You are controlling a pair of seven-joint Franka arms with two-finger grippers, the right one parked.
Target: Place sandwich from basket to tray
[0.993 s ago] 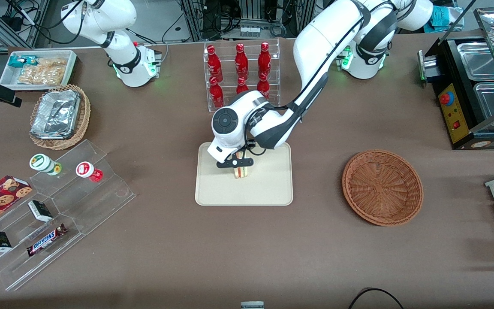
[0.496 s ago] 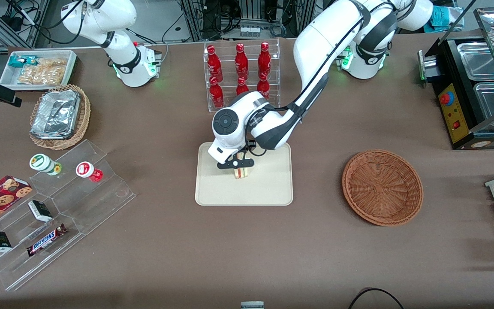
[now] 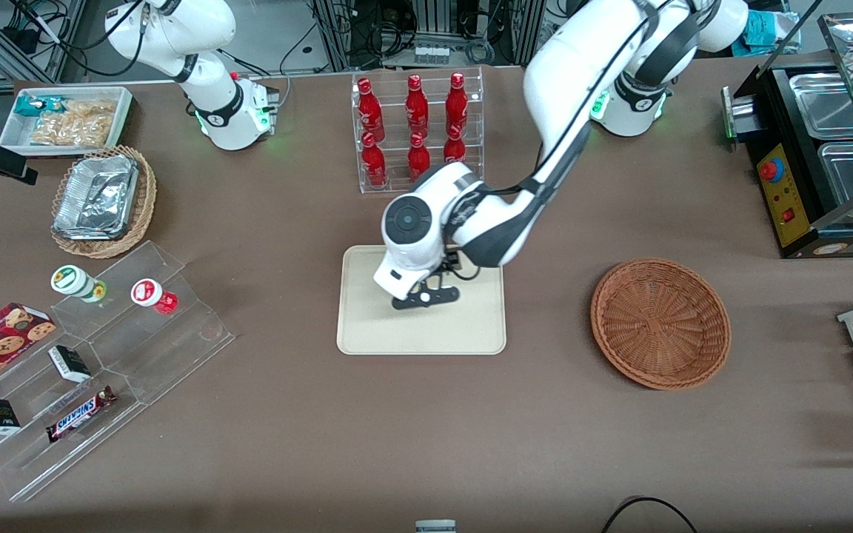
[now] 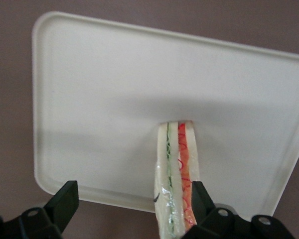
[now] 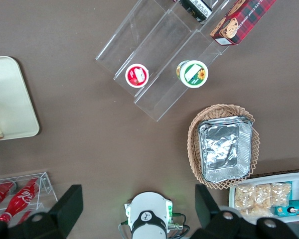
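Sandwich (image 4: 175, 169) stands on edge on the tray (image 4: 104, 84), bread slices vertical, green and red filling lines facing the wrist camera. End effector (image 3: 426, 296) is above it with fingers apart: one finger (image 4: 199, 196) overlaps the red-filling side of the wedge in the wrist view but is well above it, touching nothing, the other finger (image 4: 64, 199) is well clear. In the front view the arm's wrist hides the sandwich entirely, so its pose is readable from the wrist view only. Basket (image 3: 660, 323) sits empty toward the working arm's end of the bench, so the transfer itself looks done, and the remaining risk is in the retreat. Main risk, as I judge it: the wedge is balanced on a narrow edge and the clear wrap is slippery, so if a finger came back down and dragged on the film, it could tip the sandwich flat or pull it along. Second risk: the sandwich is close to one long rim of the tray, so a sideways nudge could push it onto or over that low rim. A straight vertical lift with no lateral motion seems safest.
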